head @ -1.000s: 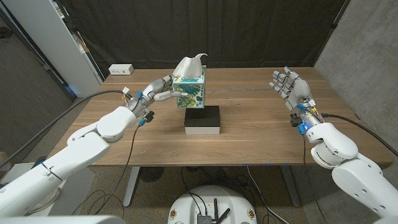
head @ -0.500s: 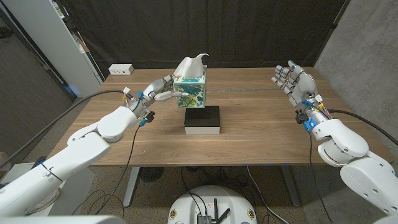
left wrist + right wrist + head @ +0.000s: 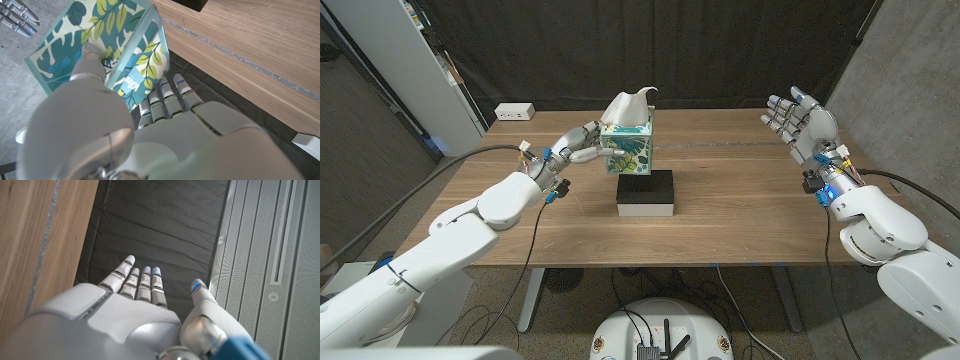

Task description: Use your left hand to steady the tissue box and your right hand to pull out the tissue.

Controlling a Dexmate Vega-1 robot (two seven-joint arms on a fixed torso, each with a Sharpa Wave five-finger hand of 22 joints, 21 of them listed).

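The tissue box [image 3: 625, 148], printed with green and blue leaves, is held near the table's back middle, over a black block [image 3: 646, 193]. A white tissue [image 3: 628, 105] sticks up from its top. My left hand [image 3: 578, 143] grips the box from its left side; in the left wrist view the thumb presses on a leafy face of the tissue box [image 3: 95, 45] and the fingers of the left hand [image 3: 165, 125] wrap the adjoining side. My right hand [image 3: 802, 128] is raised at the far right with fingers spread, holding nothing, well apart from the tissue. The right hand [image 3: 135, 310] shows its fingers stretched toward the dark curtain.
A white power strip [image 3: 514, 112] lies at the table's back left corner. A white cabinet [image 3: 410, 70] stands beyond the left edge. A black curtain hangs behind the table [image 3: 740, 220], and a grey wall rises at the right.
My right hand has lifted and drifted back and to the right, still spread. The left hand and the tissue box have stayed where they were.
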